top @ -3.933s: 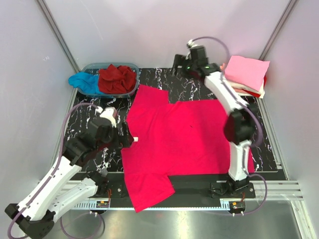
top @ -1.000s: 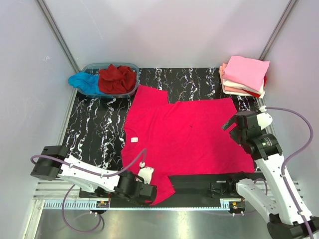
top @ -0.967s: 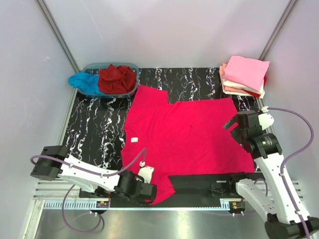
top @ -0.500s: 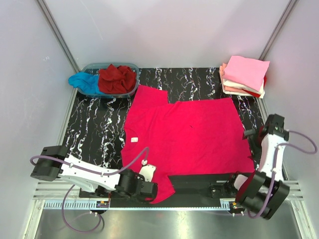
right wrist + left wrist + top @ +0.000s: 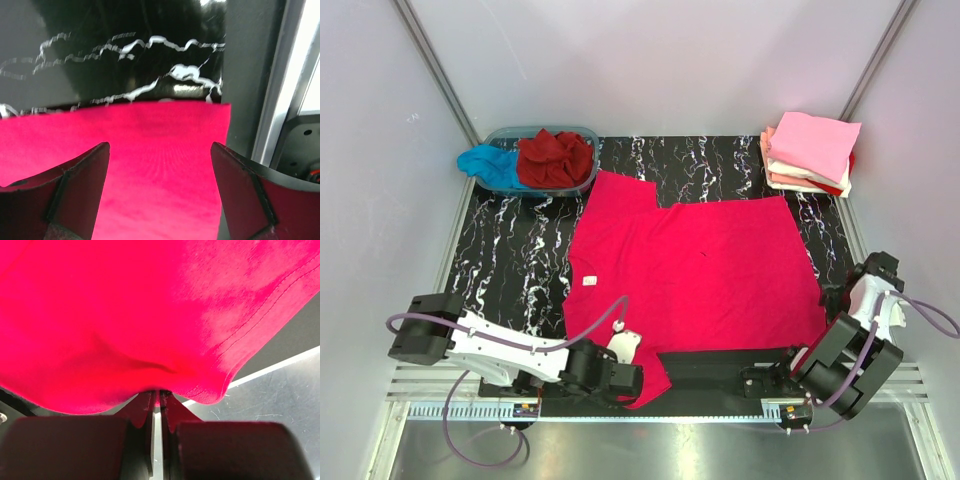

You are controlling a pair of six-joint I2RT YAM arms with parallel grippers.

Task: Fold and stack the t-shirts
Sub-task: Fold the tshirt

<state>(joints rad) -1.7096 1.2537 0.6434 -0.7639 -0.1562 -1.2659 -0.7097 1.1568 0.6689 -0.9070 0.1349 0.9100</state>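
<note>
At red t-shirt [image 5: 700,270] hem: right gripper [image 5: 160,170] now lower, jaws apart.

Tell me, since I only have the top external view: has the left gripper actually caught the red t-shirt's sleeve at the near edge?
Observer: Yes. The left wrist view shows the left gripper shut, pinching a pucker of the red t-shirt beside its stitched hem.
Operator: And the right one?
Observer: The right gripper is open, fingers wide apart, with the shirt's corner lying flat on the marbled mat between them.
</note>
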